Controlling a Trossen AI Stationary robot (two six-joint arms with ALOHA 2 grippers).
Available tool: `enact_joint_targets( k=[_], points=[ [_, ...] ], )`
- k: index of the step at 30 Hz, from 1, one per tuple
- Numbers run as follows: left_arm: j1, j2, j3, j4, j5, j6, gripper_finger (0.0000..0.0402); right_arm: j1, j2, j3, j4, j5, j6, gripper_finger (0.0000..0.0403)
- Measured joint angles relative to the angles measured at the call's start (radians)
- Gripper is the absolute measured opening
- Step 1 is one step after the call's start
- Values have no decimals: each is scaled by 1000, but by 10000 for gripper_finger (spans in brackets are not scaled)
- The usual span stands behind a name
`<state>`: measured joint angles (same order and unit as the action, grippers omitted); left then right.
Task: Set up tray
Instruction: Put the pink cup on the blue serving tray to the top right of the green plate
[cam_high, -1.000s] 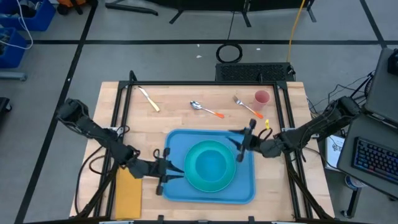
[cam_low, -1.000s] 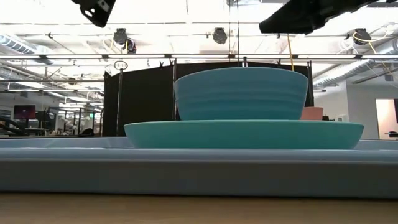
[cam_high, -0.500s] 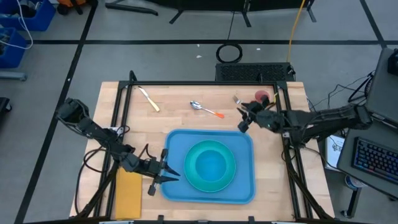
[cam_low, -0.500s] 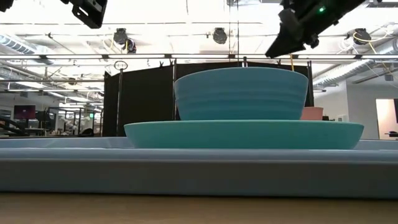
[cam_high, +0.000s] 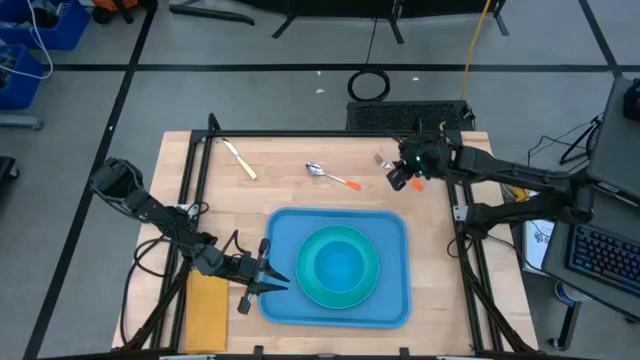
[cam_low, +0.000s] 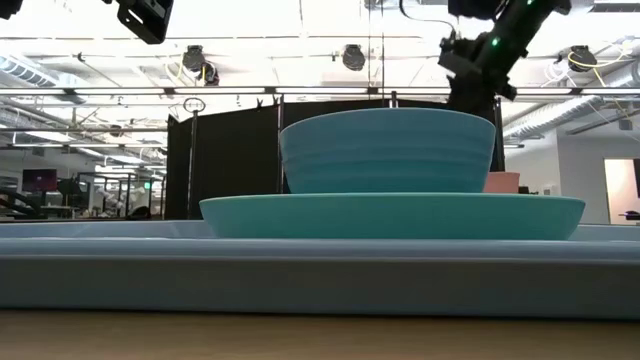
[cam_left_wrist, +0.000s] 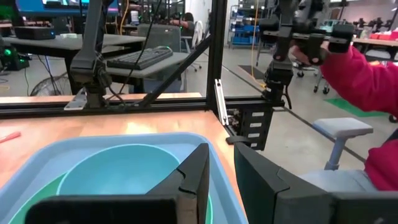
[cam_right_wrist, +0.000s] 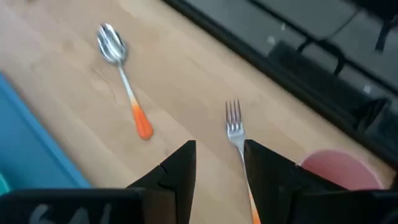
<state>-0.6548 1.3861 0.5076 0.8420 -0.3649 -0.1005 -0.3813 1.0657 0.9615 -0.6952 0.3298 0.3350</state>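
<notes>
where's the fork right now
In the high view the fork lies on the table's far right part, beside the pink cup, directly under the right gripper.

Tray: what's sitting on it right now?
On the tray sits a teal plate with a teal bowl on it. The plate hides the tray floor beneath.

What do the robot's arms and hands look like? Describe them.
Both arms are dark, slender, jointed tubes. Black cables loop loosely beside the left arm. The left hand and right hand each end in two flat, angular black fingers. A small green light glows on the right arm.
</notes>
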Motion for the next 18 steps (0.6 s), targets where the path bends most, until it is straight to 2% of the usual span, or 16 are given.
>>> enact_joint_targets(
  k=[3, 8, 18],
  points=[
    [0, 0, 0, 0, 1, -6, 76, -65, 19, 0, -41, -51, -6, 128],
    [0, 0, 0, -1, 1, -6, 76, -141, 46, 0, -88, -70, -28, 128],
    [0, 0, 1, -3, 1, -6, 76, -215, 92, -1, -133, -73, -59, 128]
  ],
)
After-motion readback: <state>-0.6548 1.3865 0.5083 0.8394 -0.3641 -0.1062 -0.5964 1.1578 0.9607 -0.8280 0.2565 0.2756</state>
